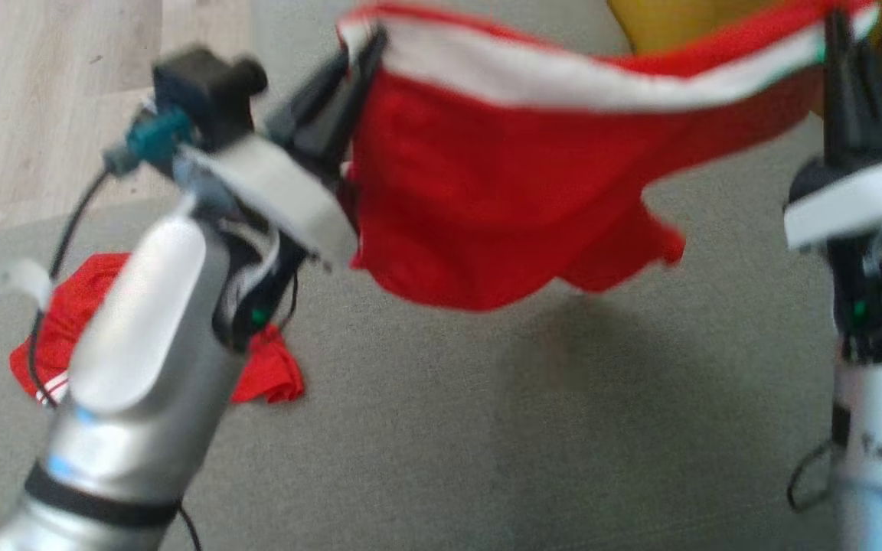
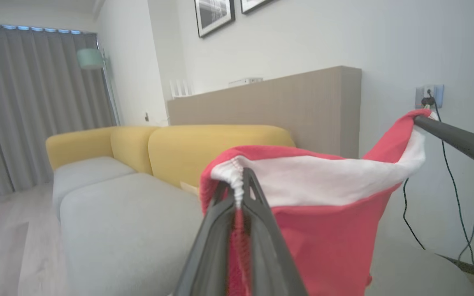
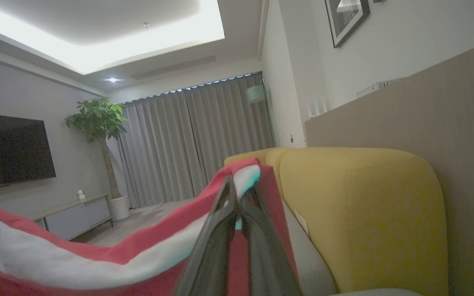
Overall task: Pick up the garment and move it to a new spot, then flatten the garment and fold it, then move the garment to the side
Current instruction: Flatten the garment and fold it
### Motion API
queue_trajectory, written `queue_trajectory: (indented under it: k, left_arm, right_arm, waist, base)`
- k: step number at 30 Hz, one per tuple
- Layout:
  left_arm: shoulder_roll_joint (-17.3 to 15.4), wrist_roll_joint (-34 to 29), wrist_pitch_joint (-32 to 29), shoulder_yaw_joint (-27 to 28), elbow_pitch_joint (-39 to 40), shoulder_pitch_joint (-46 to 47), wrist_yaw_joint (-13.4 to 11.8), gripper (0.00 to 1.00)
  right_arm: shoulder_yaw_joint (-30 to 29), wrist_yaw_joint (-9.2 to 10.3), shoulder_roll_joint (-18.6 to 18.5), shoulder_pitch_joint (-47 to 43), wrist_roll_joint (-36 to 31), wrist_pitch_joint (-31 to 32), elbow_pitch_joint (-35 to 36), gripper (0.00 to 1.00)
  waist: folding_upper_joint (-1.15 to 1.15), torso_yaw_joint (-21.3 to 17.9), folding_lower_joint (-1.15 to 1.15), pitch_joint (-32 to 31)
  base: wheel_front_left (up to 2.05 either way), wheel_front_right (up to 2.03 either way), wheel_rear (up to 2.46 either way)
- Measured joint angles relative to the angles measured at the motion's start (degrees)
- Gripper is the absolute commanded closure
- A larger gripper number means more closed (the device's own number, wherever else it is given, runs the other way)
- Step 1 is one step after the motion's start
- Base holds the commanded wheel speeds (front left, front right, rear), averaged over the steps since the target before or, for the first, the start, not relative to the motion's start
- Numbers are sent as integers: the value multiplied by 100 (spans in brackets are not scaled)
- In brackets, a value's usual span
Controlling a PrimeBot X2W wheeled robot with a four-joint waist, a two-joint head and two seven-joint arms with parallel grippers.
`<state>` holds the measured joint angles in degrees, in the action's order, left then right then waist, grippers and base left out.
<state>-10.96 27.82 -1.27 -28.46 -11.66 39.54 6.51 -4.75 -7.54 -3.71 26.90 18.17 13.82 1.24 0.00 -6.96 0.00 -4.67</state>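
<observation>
Yellow-backed grey sofa (image 2: 130, 197), grey curtains (image 3: 196, 139), wood floor (image 1: 43, 99).

Garment (image 1: 502, 191) between left gripper (image 1: 370, 47) and right gripper (image 1: 839, 38), above seat (image 1: 487, 428), second garment (image 1: 272, 375) on it at left.

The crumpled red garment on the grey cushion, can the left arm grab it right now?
Probably not yet: the left gripper is shut on the white-banded red garment stretched across to the right gripper. The crumpled red garment lies close beside that arm, so reach itself looks fine.
</observation>
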Motion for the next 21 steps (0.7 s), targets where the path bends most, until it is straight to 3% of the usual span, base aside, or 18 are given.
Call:
queue_trajectory:
  k: [5,11,15,21]
  left_arm:
    - [-288,74,-410,-58,537,-653,-58,100]
    - [-442,51,-655,-76,630,-258,-73,100]
    - [-441,-1,-611,-125,-23,754,16,100]
    - [-333,-245,52,-256,-1556,2709,63,100]
  right_arm:
    - [-169,0,37,-704,105,427,490,100]
    - [-250,0,56,-193,-96,592,446,100]
    - [-157,0,54,1020,-405,341,-445,100]
    - [-41,0,47,3199,-848,-676,-2568,100]
  waist:
    - [0,32,0,159]
    - [0,7,0,631]
    - [0,-56,0,1156]
    - [0,-203,1,2005]
  base:
    - [0,0,0]
    - [0,0,0]
    - [0,0,0]
    - [0,0,0]
